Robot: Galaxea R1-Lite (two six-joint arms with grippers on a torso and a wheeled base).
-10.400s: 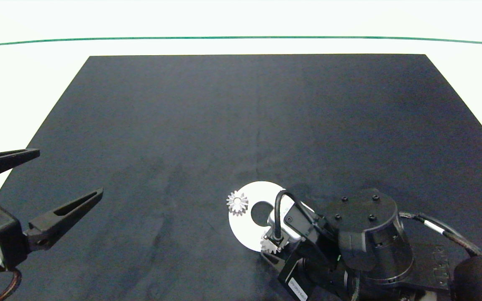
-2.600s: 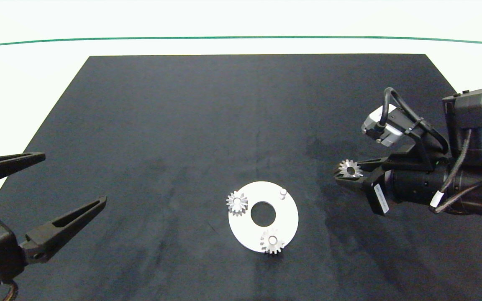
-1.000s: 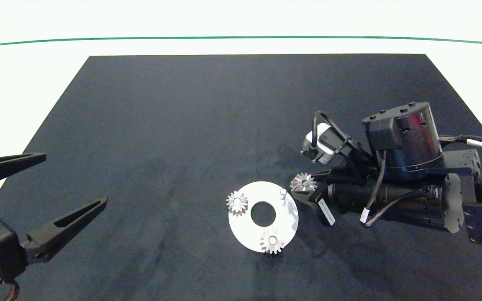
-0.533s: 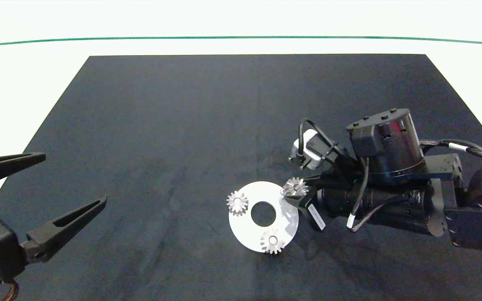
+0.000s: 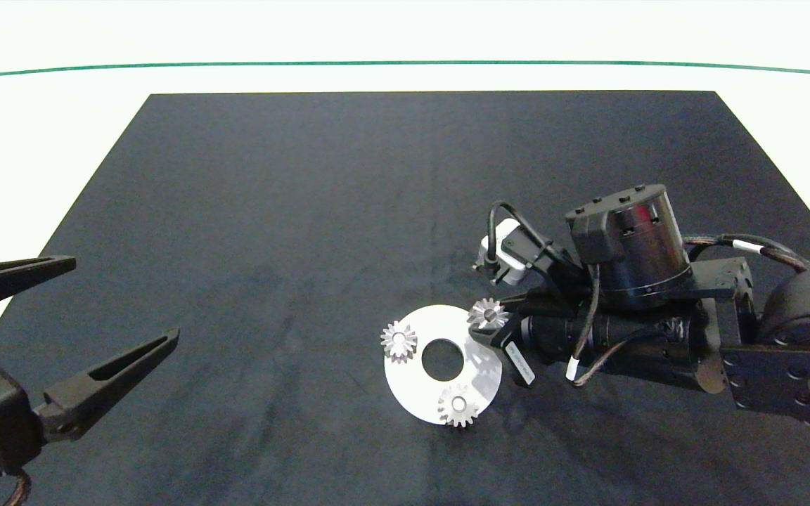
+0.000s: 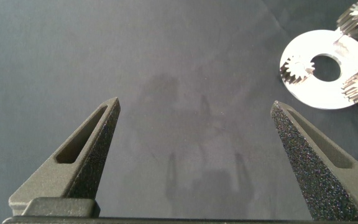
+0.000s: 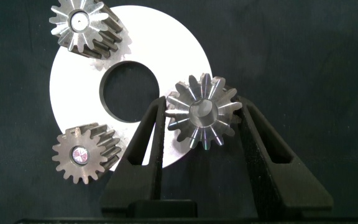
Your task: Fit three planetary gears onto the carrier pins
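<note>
The right claw (image 7: pixel 201 118) is clenched on a shiny toothed steel gear (image 7: pixel 202 113), holding it over the rim of the flat white ring-shaped disc (image 5: pixel 419 390), on the side toward the bench's right edge. The pin beneath it is hidden. Two more pointed-tooth planetary gears (image 5: pixel 399 341) (image 5: pixel 458 405) sit on their pins on the disc, which lies on the matte black mat (image 5: pixel 306 211) toward the near edge. The left claw (image 6: pixel 194 134), its textured dark fingers (image 6: pixel 86 149) spread wide, hangs near the bench's left edge.
</note>
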